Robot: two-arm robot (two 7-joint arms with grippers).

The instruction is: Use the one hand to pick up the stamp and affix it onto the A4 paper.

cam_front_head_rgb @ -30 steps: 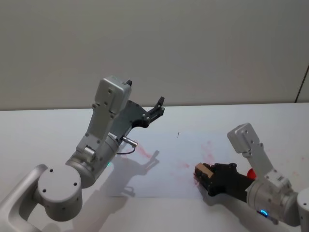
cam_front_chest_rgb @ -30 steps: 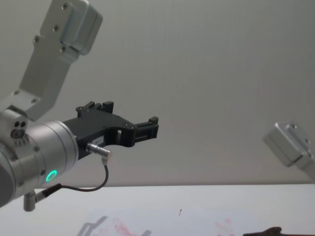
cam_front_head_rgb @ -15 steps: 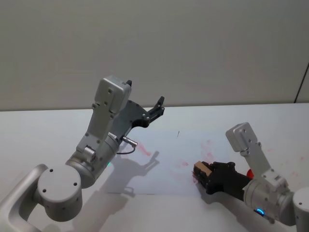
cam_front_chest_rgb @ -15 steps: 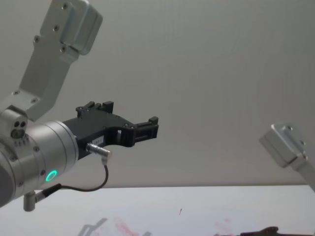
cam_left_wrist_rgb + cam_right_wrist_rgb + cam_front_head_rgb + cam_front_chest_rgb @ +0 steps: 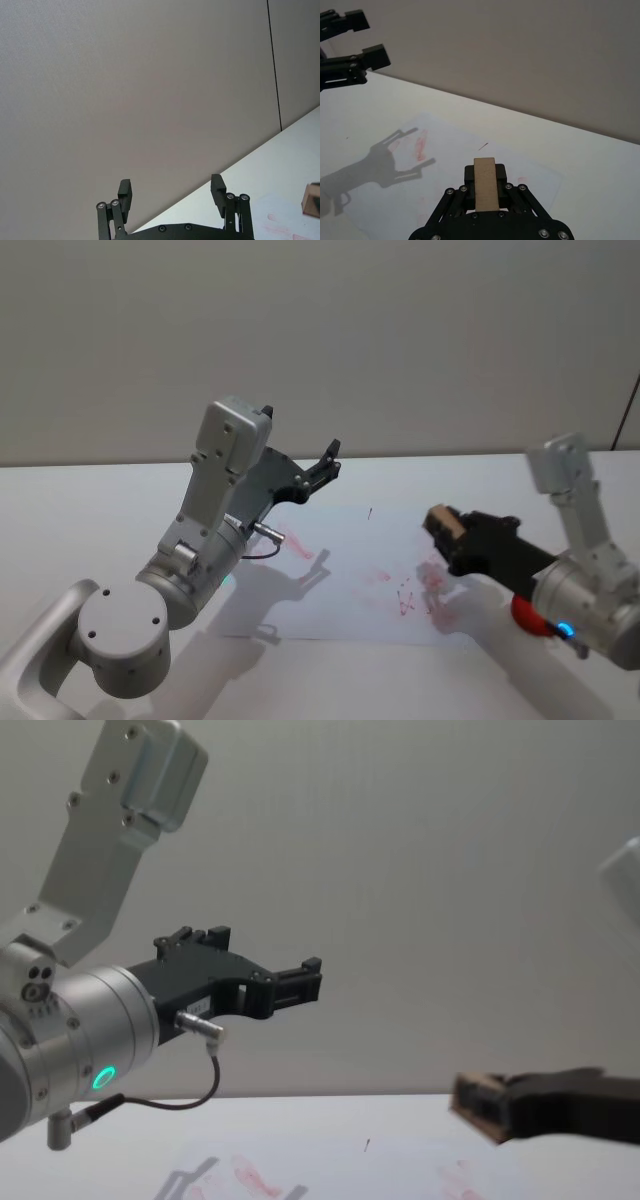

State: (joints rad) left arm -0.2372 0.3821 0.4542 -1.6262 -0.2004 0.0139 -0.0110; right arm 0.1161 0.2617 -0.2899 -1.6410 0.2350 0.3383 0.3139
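Raised since a second ago, the right end effector is clamped on the stamp, the paper beneath it; level lowering is advised. The left end effector is parked, spread wide.

Over the A4 paper's right side, the stamp sits sunk between the right gripper's fingers, which hide its rear end. From the left wrist, the frame edge slices it. The dark mark near the paper's far edge is too small to read. A red object beside the paper is mostly behind the right arm.
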